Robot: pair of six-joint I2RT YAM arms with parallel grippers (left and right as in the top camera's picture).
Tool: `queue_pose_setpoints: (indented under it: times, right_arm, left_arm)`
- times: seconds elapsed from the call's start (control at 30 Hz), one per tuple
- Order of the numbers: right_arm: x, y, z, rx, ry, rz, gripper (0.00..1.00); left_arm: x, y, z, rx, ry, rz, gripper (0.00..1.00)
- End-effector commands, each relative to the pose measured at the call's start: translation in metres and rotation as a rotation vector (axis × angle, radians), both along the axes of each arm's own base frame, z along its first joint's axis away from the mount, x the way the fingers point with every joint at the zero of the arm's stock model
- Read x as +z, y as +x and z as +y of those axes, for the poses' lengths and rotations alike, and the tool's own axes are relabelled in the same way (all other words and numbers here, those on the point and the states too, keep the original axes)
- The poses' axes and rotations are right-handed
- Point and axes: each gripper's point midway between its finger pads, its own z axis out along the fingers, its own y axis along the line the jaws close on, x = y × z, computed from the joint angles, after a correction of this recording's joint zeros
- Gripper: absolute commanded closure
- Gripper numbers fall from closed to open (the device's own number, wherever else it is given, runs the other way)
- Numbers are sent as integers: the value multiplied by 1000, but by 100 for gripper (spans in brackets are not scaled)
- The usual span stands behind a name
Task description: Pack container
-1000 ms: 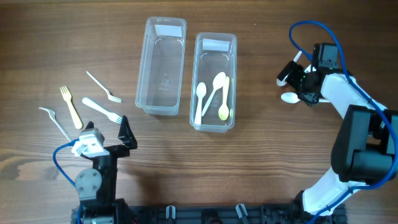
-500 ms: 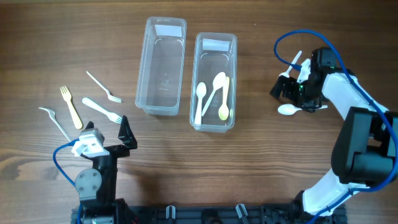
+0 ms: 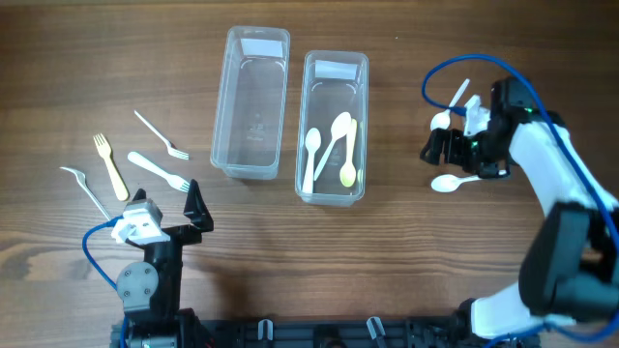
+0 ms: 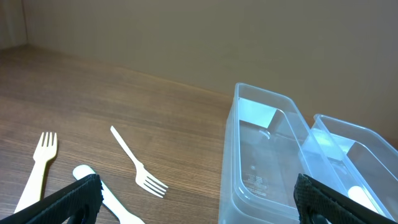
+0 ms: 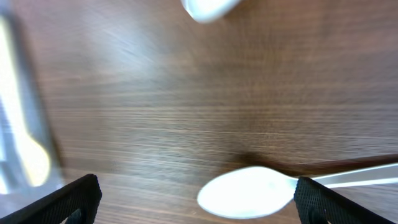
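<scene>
Spoon [image 5: 249,193] lies flat under our right gripper [image 3: 432,151], jaws fully spread, empty. Its long axis runs jaw to jaw, bowl toward the container [image 3: 366,116]. We note our left gripper [image 3: 165,209] likewise spread, empty, a fork [image 4: 138,167] ahead.

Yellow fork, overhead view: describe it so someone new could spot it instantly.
Left of the empty clear container, four forks lie scattered on the wooden table. The yellow fork sits between the translucent fork and the thick white fork, tines pointing away from the robot. It alone is pale yellow; the others are white or clear.
</scene>
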Motion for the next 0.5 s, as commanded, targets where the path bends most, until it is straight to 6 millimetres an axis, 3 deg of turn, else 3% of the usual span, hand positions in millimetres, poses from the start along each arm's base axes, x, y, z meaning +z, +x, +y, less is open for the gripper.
queue_pose_setpoints:
  times: [0.0,0.13,0.27,0.47]
  right_arm:
    - [39,4,3,29,0,-122,0]
    - [48,-23,1,-38,-8,-39,0]
    - [34,-47,-16,-202,-90,90,0]
    - [9,-58,-18,-374,-77,144,0]
  left_arm:
    - [-2,0,-1,-5,20,0,0]
    - [-2,0,-1,-5,19,0,0]
    - [-2,0,-1,-5,20,0,0]
    - [-2,0,-1,-5,19,0,0]
